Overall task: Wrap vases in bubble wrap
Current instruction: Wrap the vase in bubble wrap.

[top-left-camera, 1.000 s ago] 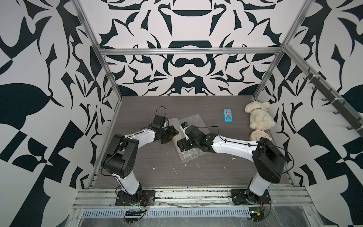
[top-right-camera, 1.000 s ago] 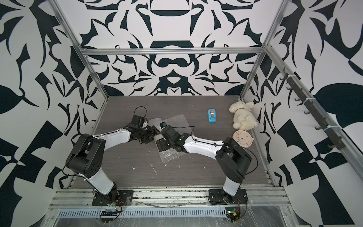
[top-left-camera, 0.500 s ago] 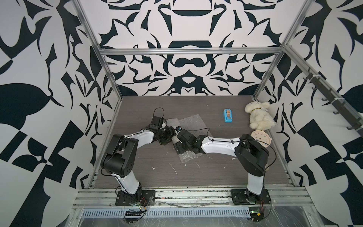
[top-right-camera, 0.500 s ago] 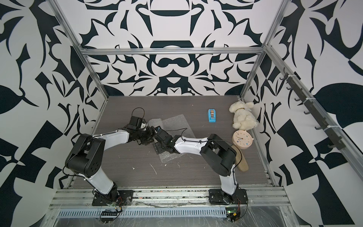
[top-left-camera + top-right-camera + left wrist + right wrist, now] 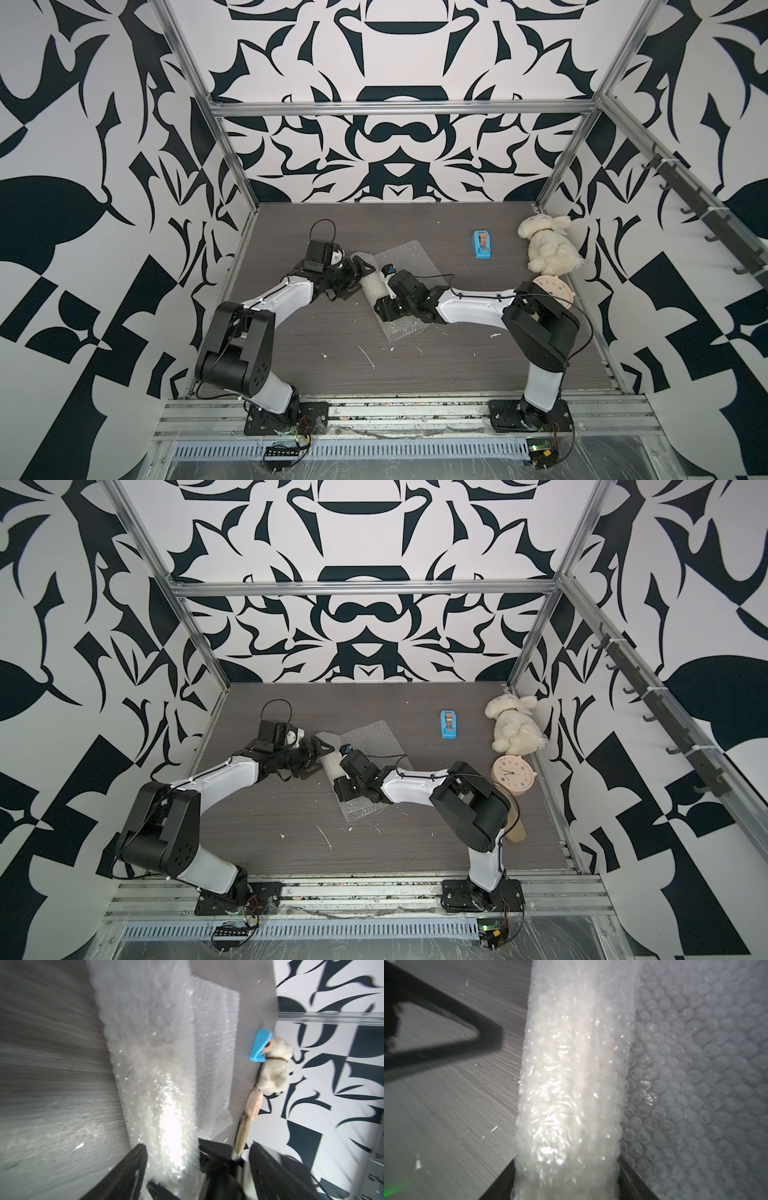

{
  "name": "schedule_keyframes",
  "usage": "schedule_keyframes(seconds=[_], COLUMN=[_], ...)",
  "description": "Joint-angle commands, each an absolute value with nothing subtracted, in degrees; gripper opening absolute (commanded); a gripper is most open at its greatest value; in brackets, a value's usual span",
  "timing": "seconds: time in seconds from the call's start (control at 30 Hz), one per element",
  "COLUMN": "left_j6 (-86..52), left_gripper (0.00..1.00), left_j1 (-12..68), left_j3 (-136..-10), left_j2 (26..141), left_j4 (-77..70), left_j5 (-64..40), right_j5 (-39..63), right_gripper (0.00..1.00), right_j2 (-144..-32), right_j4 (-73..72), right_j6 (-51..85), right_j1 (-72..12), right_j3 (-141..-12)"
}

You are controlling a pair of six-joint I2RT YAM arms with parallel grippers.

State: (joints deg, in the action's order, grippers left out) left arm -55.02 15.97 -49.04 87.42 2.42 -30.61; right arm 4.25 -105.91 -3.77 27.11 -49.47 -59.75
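Observation:
The vase point(image 5: 566, 1084) lies on its side, rolled up in one edge of the bubble wrap point(image 5: 405, 262). It shows only as a cream core inside a whitish roll point(image 5: 371, 286) point(image 5: 331, 766). The rest of the sheet point(image 5: 695, 1084) lies flat beside the roll. My right gripper point(image 5: 566, 1167) point(image 5: 384, 305) has a finger pressed against each side of the roll's near end. My left gripper point(image 5: 197, 1147) point(image 5: 359, 272) stands open at the roll's far end, with one finger point(image 5: 135, 1163) beside the roll and the other well clear of it.
A blue tape dispenser point(image 5: 482, 245), a cream plush bunny point(image 5: 546, 247) and a pink round clock point(image 5: 555, 289) lie at the back right by the wall. A wooden piece point(image 5: 515, 825) sits behind the right arm. White scraps point(image 5: 368, 357) dot the floor in front.
My right gripper moved down onto the roll and its jaws narrowed around it. My left gripper's jaws widened a little at the far end.

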Motion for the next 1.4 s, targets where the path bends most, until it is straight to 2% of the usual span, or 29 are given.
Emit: schedule_keyframes(seconds=[0.0, 0.17, 0.53, 0.67, 0.93, 1.1, 1.37], left_j6=[-53.32, -53.85, -56.09, -56.56, -54.87, -54.32, -53.98], left_gripper=[0.82, 0.82, 0.79, 0.78, 0.71, 0.71, 0.71], left_j1=[15.34, 15.37, 18.41, 19.65, 22.38, 23.59, 23.82], left_j3=[-46.9, -44.79, -44.83, -45.35, -49.19, -50.95, -51.13], left_j2=[86.18, 88.02, 96.52, 99.02, 101.72, 102.35, 102.2], left_j4=[4.74, 1.98, -5.61, -6.99, 0.1, 1.89, 2.48], left_j5=[-31.29, -31.36, -31.9, -30.02, -23.88, -23.25, -22.79], right_j5=[14.86, 24.22, 27.01, 24.77, 18.59, 8.62, -1.49], right_gripper=[0.63, 0.62, 0.65, 0.69, 0.76, 0.82, 0.86], right_j2=[-104.36, -105.49, -105.45, -104.03, -98.81, -92.36, -85.18], right_j4=[-10.04, -19.45, -20.65, -16.78, -6.83, 3.96, 12.64], right_j6=[29.78, 34.17, 34.74, 33.13, 28.23, 23.22, 19.23], right_j1=[-46.58, -42.28, -40.61, -40.64, -40.65, -40.7, -40.69], right_j3=[-56.35, -51.61, -50.26, -50.99, -52.7, -54.12, -55.26])
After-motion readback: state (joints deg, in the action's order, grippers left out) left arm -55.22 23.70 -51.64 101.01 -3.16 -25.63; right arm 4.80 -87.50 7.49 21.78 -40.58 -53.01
